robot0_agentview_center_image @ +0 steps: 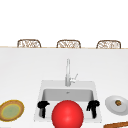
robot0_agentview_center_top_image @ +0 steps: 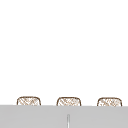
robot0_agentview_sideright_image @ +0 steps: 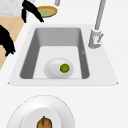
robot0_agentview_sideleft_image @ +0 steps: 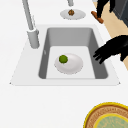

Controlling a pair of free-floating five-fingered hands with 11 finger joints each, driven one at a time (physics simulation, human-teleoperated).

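My left hand [robot0_agentview_center_image: 43,106] hovers over the sink's front left corner with relaxed fingers pointing down, holding nothing. It is the near hand [robot0_agentview_sideleft_image: 111,50] in the left side view, reaching over the sink's front rim. My right hand [robot0_agentview_center_image: 93,106] hangs the same way over the front right corner, open; it is the near hand [robot0_agentview_sideright_image: 7,41] in the right side view. In the sink basin [robot0_agentview_sideleft_image: 71,37] lies a white plate [robot0_agentview_sideleft_image: 71,65] with a small green lime [robot0_agentview_sideleft_image: 63,59] on it. A large red ball [robot0_agentview_center_image: 67,114] sits between the hands in the front view.
A tall faucet [robot0_agentview_center_image: 68,73] stands behind the basin. A yellow-rimmed plate [robot0_agentview_center_image: 11,110] lies on the counter to the left. A white plate [robot0_agentview_center_image: 117,105] with a small brown item [robot0_agentview_center_image: 118,102] lies to the right, beside a brown board [robot0_agentview_center_image: 116,125]. Three wicker chairs [robot0_agentview_center_image: 68,44] stand beyond the counter.
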